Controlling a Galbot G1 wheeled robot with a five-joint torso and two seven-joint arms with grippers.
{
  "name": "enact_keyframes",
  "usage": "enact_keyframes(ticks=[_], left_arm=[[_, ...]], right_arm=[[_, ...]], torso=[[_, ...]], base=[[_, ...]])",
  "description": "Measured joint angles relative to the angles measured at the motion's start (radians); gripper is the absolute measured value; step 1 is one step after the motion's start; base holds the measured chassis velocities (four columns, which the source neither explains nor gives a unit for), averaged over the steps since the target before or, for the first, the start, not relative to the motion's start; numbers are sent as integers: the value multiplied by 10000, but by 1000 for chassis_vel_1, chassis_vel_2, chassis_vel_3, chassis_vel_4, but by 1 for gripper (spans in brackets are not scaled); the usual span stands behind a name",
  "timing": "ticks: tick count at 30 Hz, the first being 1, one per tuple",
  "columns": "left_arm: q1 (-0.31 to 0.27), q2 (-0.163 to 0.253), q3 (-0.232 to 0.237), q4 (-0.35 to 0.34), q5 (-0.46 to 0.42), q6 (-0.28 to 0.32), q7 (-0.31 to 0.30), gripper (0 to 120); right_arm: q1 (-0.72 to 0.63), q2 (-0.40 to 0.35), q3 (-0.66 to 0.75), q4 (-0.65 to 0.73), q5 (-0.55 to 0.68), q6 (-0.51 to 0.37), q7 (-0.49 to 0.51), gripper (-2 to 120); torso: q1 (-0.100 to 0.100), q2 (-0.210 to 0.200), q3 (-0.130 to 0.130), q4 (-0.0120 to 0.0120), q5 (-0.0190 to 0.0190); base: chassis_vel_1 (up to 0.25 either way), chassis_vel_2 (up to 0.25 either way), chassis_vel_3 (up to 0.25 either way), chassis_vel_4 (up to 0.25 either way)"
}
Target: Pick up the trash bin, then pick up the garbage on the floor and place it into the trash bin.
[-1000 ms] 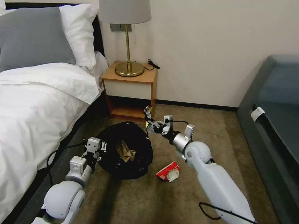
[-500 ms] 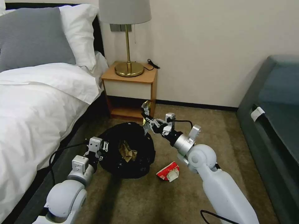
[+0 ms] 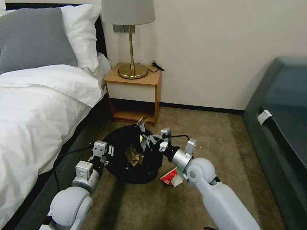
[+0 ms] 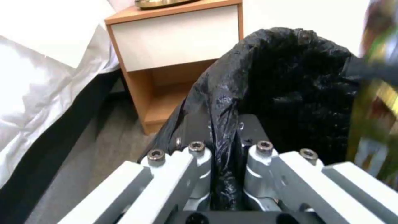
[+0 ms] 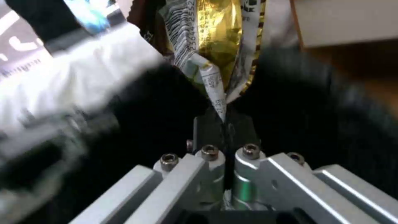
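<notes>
The trash bin (image 3: 121, 166), wrapped in its crinkly black bag, hangs tilted just above the carpet. My left gripper (image 3: 107, 153) is shut on the bag-covered rim (image 4: 224, 124) at the bin's left side. A crumpled brown paper bag (image 3: 132, 156) lies inside. My right gripper (image 3: 145, 140) is shut on a yellowish-silver snack wrapper (image 3: 141, 123) (image 5: 215, 43), held over the bin's opening near its far right rim. A red-and-white crushed packet (image 3: 171, 177) lies on the carpet to the right of the bin, partly behind my right wrist.
A wooden nightstand (image 3: 134, 95) with a brass lamp (image 3: 131, 68) stands against the wall just behind the bin. The white bed (image 3: 38, 105) runs along the left. A dark sofa (image 3: 281, 127) lies at the right. Open carpet (image 3: 208, 134) lies between bin and sofa.
My right gripper has carried the snack wrapper leftward from beside the bin to over its opening. The left gripper and bin shifted slightly right and up.
</notes>
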Motion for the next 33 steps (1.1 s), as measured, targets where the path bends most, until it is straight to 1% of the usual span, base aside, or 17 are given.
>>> enact_keyframes(ticks=[1,4,5,8,9,11,12,13,16,17,20,21,23,25,26,28,33], left_arm=[[0,0,0,0,0,0,0,5],[23,-29,-1,-9,-22,1,-1,5],[23,-29,-1,-9,-22,1,-1,5],[79,-10,-69,-12,-66,-23,0,5],[79,-10,-69,-12,-66,-23,0,5],[99,-22,-77,-11,-66,-44,2,5],[114,-44,-79,2,-61,-70,3,5],[114,-44,-79,2,-61,-70,3,5],[120,-60,-93,34,-55,-97,4,5],[120,-60,-93,34,-55,-97,4,5],[116,-71,-111,41,-53,-104,-1,5],[116,-71,-111,41,-53,-104,-1,5],[105,-87,-119,70,-53,-106,-17,5],[85,-116,-133,120,-52,-112,-39,5],[85,-116,-133,120,-52,-112,-39,5],[74,-130,-151,144,-57,-129,-52,5],[58,-131,-193,226,-77,-174,-63,5]], right_arm=[[0,0,0,0,0,0,0,0],[-211,-63,-247,-272,-635,226,47,15],[-211,-63,-247,-272,-635,226,47,15],[-314,-258,-307,-258,-925,347,56,30],[-314,-258,-307,-258,-925,347,56,30],[-327,-284,-289,-211,-938,350,58,36],[-342,-305,-258,-161,-943,350,61,43],[-342,-305,-258,-161,-943,350,61,43],[-388,-373,-222,-35,-998,349,59,57],[-388,-373,-222,-35,-998,349,59,57],[-397,-461,-190,41,-1176,347,45,73],[-397,-461,-190,41,-1176,347,45,73],[-357,-508,-184,57,-1242,341,44,80],[-251,-583,-177,90,-1276,334,49,92],[-251,-583,-177,90,-1276,334,49,92],[-159,-645,-133,130,-1271,324,64,99],[-77,-779,-11,234,-1228,312,85,100]], torso=[[0,0,0,0,0],[0,0,0,0,0],[0,0,0,0,0],[0,0,0,-1,0],[0,0,0,-1,0],[0,0,0,0,0],[0,0,0,0,0],[0,0,0,0,0],[0,0,0,0,0],[0,0,0,0,0],[0,0,0,0,0],[0,0,0,0,0],[0,0,0,-1,0],[0,0,1,0,0],[0,0,1,0,0],[0,0,1,0,0],[0,0,0,0,0]], base=[[0,0,0,0],[0,0,0,0],[0,0,0,0],[0,0,0,0],[0,0,0,0],[0,0,0,0],[0,0,0,0],[0,0,0,0],[0,0,0,0],[0,0,0,0],[0,0,0,0],[0,0,0,0],[0,0,0,0],[0,0,0,0],[0,0,0,0],[0,0,0,0],[0,0,0,0]])
